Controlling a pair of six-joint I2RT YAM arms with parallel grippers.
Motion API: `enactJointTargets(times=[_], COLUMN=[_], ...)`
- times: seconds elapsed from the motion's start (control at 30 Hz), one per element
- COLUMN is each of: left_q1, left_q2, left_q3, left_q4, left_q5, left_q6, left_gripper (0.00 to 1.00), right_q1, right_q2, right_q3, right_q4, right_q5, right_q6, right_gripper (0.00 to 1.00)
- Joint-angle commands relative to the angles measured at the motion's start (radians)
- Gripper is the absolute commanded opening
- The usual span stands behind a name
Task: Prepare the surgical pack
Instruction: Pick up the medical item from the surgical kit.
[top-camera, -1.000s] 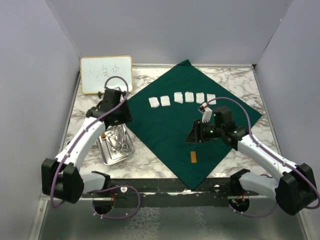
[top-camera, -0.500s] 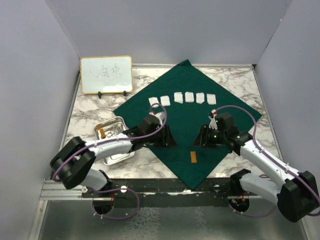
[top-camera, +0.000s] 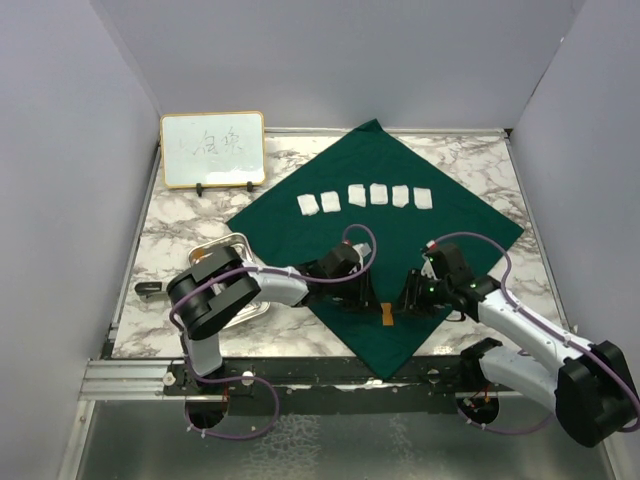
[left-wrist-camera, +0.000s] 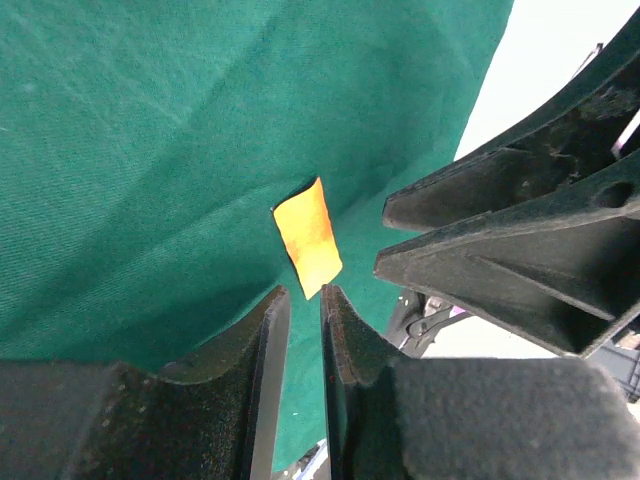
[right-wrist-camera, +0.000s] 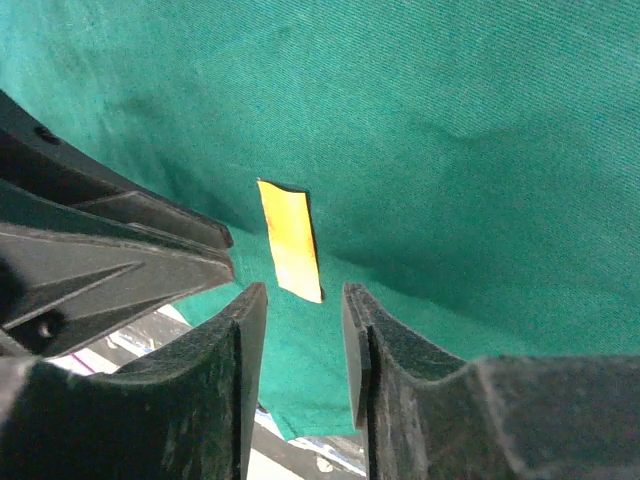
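Looking down on a marble table (top-camera: 470, 160) with a large dark green drape (top-camera: 370, 160) lying flat on it as a diamond, 1 corner pointing toward the arm bases. Showing a small steel tray (top-camera: 228, 241) sitting off the cloth at the left, half hidden under the left arm. Showing 6 white gauze squares (top-camera: 378, 194) lined up in 1 row on the far half of the drape. Showing 2 arms reaching low over the near corner, meeting from either side of a small orange tag (top-camera: 386, 315) lying on the fabric. Showing the left gripper (left-wrist-camera: 300, 296) narrowed to a thin slit just short of the tag's end, with nothing visibly caught inside. Showing the right gripper (right-wrist-camera: 303, 291) standing wider apart, the tag's end at its mouth, not pinched. Judging the drape as soft, light and limp, likely sagging when lifted and dragging the gauze if pulled fast. Suggesting a hold on the fabric at the near corner beside the tag, gathering a fold between the fingers.
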Motion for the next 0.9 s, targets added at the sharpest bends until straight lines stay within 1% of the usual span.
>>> enactJointTargets(times=[0.0, 0.1, 0.2, 0.43, 0.6, 0.87], left_q1=[-0.014, -0.014, -0.013, -0.006, 0.004, 0.019], left_q2=[0.026, 0.049, 0.078, 0.106, 0.151, 0.155], left_q3=[0.024, 0.039, 0.077, 0.13, 0.135, 0.119], left_q4=[0.037, 0.024, -0.05, -0.185, -0.199, -0.233], left_q5=[0.063, 0.064, 0.061, 0.029, 0.052, 0.04], left_q6=[-0.017, -0.023, -0.012, 0.003, -0.016, -0.035], left_gripper=[0.22, 0.22, 0.18, 0.13, 0.07, 0.05], right_q1=[-0.009, -0.009, -0.009, -0.009, -0.009, -0.009], right_q2=[-0.03, -0.016, 0.017, 0.034, 0.029, 0.069], right_q3=[-0.022, -0.052, -0.056, -0.073, -0.08, -0.081], right_q4=[0.067, 0.127, 0.149, 0.174, 0.17, 0.188], right_q5=[-0.002, -0.046, -0.07, -0.067, -0.052, -0.059], right_q6=[0.002, -0.001, -0.007, -0.006, 0.0, -0.001], right_gripper=[0.36, 0.35, 0.31, 0.27, 0.26, 0.27])
